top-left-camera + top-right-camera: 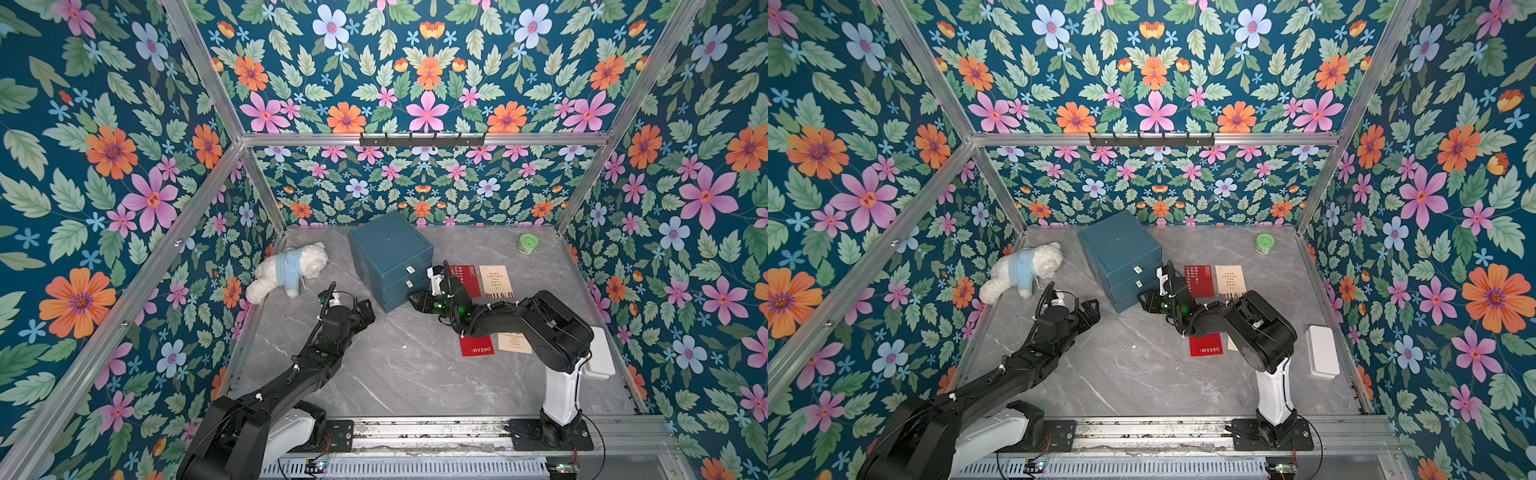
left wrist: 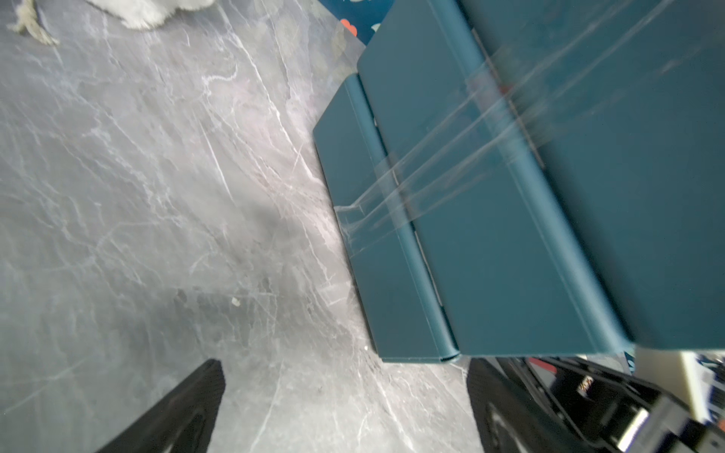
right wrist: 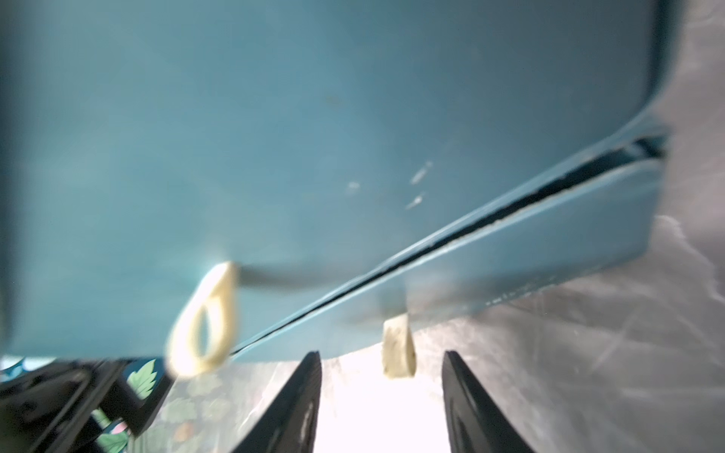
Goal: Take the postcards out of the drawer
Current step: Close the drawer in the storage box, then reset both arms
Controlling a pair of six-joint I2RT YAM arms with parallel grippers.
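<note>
— Postcards (image 1: 1230, 282) first. In the drawer or out?

— Out. Four of them, flat on the grey table (image 1: 395, 374). Look just beside the blue drawer box (image 1: 388, 249): far red card (image 1: 468, 276), partly hidden by the right arm, then far cream card (image 1: 496, 281) next to it. Closer to the front: near red card (image 1: 477, 345) with white letters, and near cream card (image 1: 515, 343), both poking out from under that same arm.

— And the right gripper (image 3: 380, 355)?

— Down at the front of the bottom drawer (image 3: 510, 251). Fingers apart, with the little cream pull tab (image 3: 398, 347) in between, not squeezed. Thin dark gap above that drawer.

— Left gripper (image 2: 341, 364)?

— Spread wide. Holding nothing. Close to the side of the box, over bare table, not touching.

— Anything else around?

— White teddy bear (image 1: 291, 266) in a blue shirt, lying by the left wall, well apart from the cards. Green-lidded jar (image 1: 528, 242) in the far right corner. White box (image 1: 1323, 351) by the right wall.
</note>
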